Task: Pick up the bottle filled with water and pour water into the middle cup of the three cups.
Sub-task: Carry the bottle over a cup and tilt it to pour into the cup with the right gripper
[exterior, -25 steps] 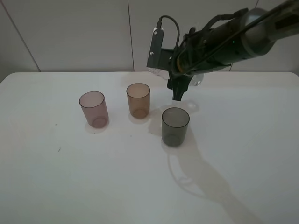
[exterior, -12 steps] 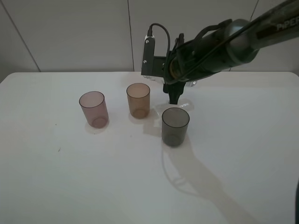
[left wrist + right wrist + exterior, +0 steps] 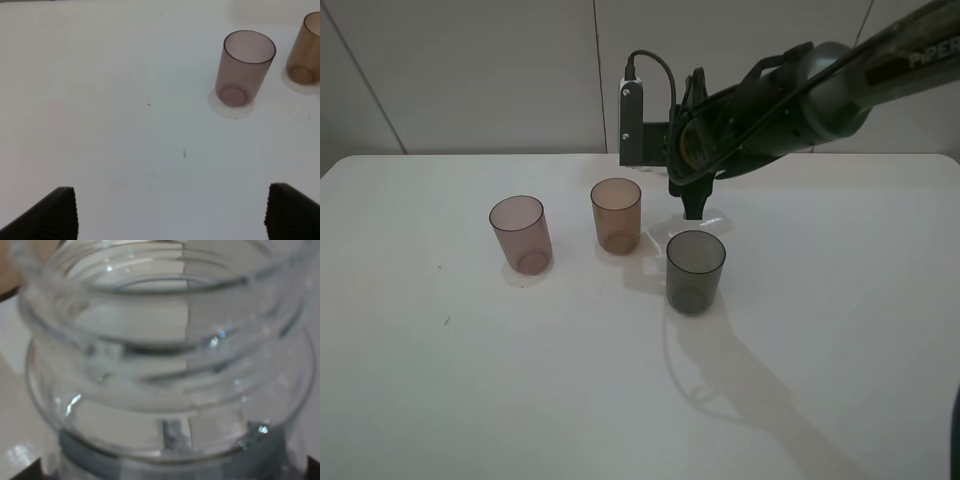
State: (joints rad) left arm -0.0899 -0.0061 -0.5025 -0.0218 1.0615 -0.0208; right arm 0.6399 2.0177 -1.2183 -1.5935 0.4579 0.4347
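The three cups stand in a row on the white table: pinkish-mauve, amber-brown middle cup, dark grey. My right gripper hangs above the table just behind the grey cup and to the right of the amber cup. It is shut on the bottle, whose clear threaded neck fills the right wrist view; the arm hides the bottle in the high view. My left gripper is open and empty, high over bare table, with the mauve cup and amber cup ahead of it.
The white table ends at a pale wall behind the cups. The right arm reaches in from the upper right and casts a shadow in front of the grey cup. The left arm is out of the high view.
My right arm has moved left with the bottle, from behind and right of the grey cup towards the amber cup. The cups have not moved.
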